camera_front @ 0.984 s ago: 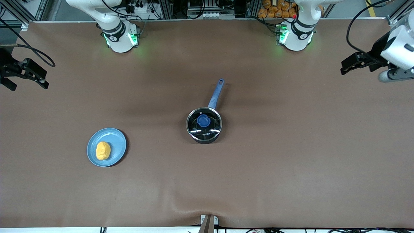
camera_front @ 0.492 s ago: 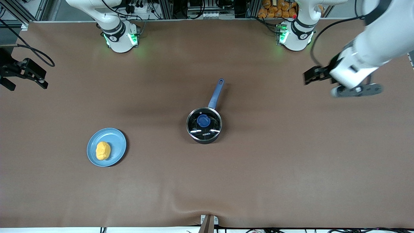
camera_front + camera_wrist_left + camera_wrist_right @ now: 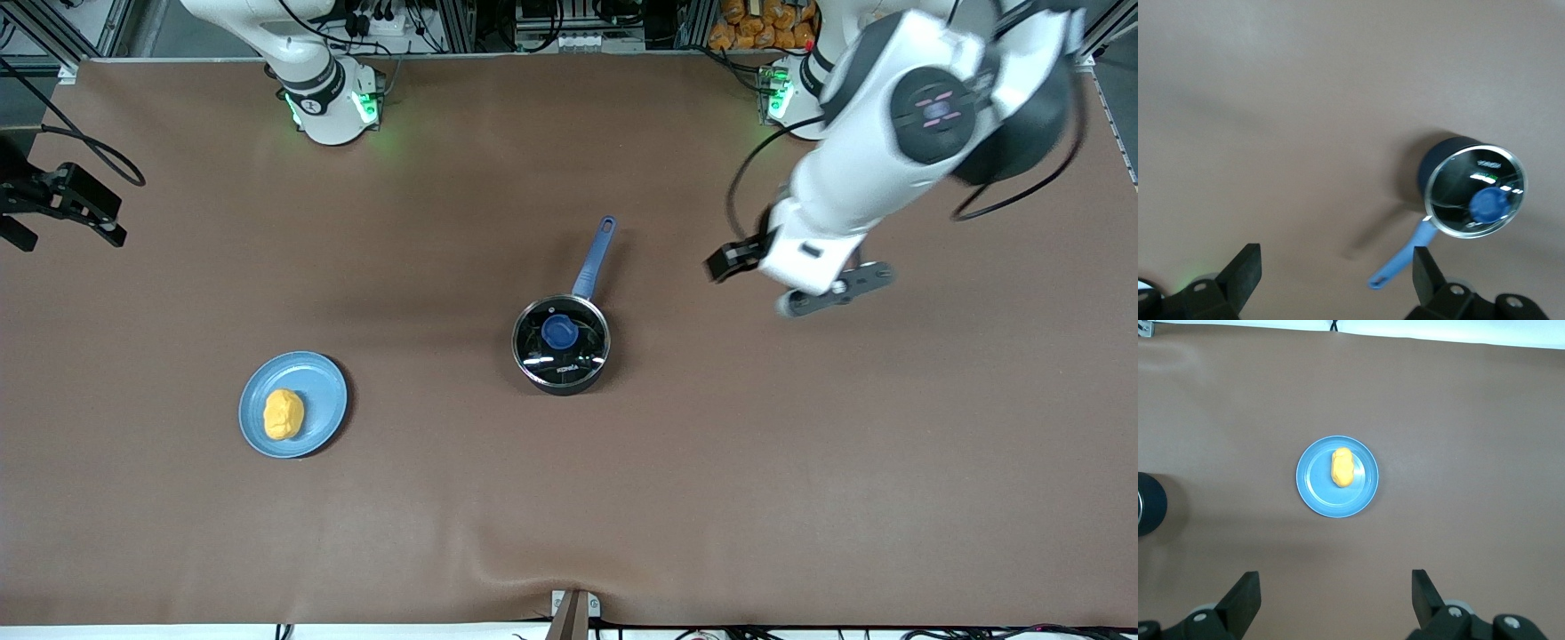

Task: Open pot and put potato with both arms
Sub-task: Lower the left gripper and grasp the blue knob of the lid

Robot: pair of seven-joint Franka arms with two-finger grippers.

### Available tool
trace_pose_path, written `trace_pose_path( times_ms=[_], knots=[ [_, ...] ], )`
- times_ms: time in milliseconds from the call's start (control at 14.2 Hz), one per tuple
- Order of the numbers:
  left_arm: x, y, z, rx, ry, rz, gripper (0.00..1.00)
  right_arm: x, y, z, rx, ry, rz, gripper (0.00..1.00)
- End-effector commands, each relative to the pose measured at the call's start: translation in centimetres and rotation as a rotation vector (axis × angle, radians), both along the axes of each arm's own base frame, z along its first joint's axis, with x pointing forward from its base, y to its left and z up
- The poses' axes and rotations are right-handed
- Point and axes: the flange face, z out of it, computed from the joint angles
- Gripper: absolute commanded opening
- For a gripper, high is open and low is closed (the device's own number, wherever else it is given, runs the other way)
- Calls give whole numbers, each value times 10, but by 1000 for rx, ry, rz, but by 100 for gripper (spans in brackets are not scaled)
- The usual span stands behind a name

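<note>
Left hand (image 3: 725,263): up over bare worktop (image 3: 800,462) toward the left arm's end, well apart from the pot; fingers (image 3: 1245,267) spread wide, holding nothing.
Right hand (image 3: 62,200): waiting at the right arm's end, wide and empty in its wrist view.
Pot (image 3: 562,345): mid-worktop, blue handle pointing toward the bases.
Lid (image 3: 1475,192): seated on the pot; the blue knob (image 3: 559,332) looks roughly central, though glare blurs it.
Potato (image 3: 284,414): on the blue plate (image 3: 320,382), toward the right arm's end.
Risk: a knob grasp taken off-centre could tilt the glass lid or drag the light pot.
</note>
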Motion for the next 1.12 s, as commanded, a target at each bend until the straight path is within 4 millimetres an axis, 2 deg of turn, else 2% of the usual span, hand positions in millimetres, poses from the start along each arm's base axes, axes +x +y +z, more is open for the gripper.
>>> trace_pose_path(
  times_ms=[0, 141, 422, 632, 703, 773, 843, 984, 1054],
  knots=[
    [12, -57, -20, 41, -31, 133, 100, 2, 2, 0, -17, -2, 7, 100],
    [3, -92, -39, 61, -66, 209, 100, 10, 1, -18, -17, 36, 4, 100],
    [8, -133, -73, 4, -98, 454, 100, 27, -17, -46, -18, 77, -32, 100],
    [3, -172, -100, -4, -98, 491, 100, 33, -21, -53, -18, 75, -39, 100],
    [6, -174, -105, -18, -112, 510, 100, 34, -23, -56, -18, 79, -42, 100],
    [8, -178, -122, -12, -113, 516, 100, 35, -28, -58, -18, 82, -51, 100],
    [6, -184, -134, -5, -119, 515, 100, 38, -34, -65, -18, 93, -60, 100],
    [1, -197, -145, -14, -157, 503, 100, 43, -41, -76, -14, 105, -72, 100],
    [1, -199, -160, 8, -163, 493, 100, 46, -40, -84, -14, 119, -70, 100]
  ],
)
